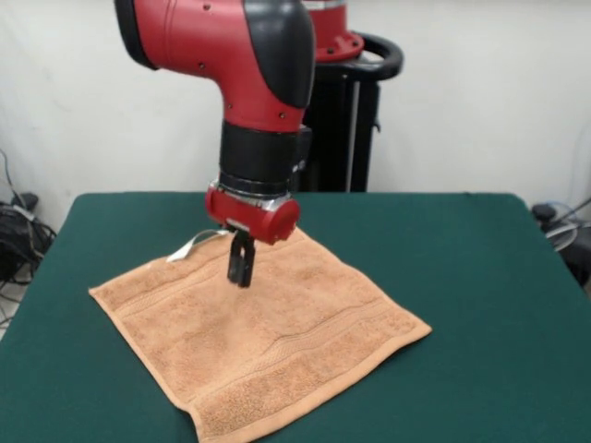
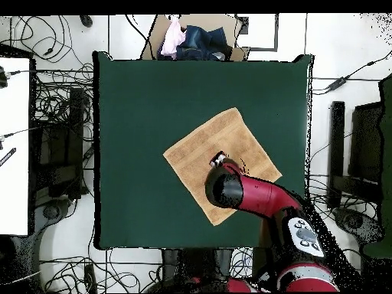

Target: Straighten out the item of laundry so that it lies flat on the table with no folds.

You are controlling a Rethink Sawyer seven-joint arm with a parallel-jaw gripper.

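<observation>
The item of laundry (image 1: 268, 337), a light orange-tan towel with woven band stripes, lies spread out flat on the dark green table (image 1: 443, 249), turned like a diamond. Its small white tag (image 1: 185, 249) sticks out along the far left edge. My gripper (image 1: 241, 278) hangs straight down just above the towel's far part, near the tag; its dark fingers look pressed together and nothing is between them. From overhead, the towel (image 2: 218, 149) sits right of the table's (image 2: 138, 115) centre, and the red arm covers its lower right part, with the gripper hidden under it.
A cardboard box (image 2: 197, 38) with bundled clothes stands past the table's top edge in the overhead view. Cables cover the floor on both sides. The robot's black pedestal (image 1: 346, 120) rises behind the table's far edge.
</observation>
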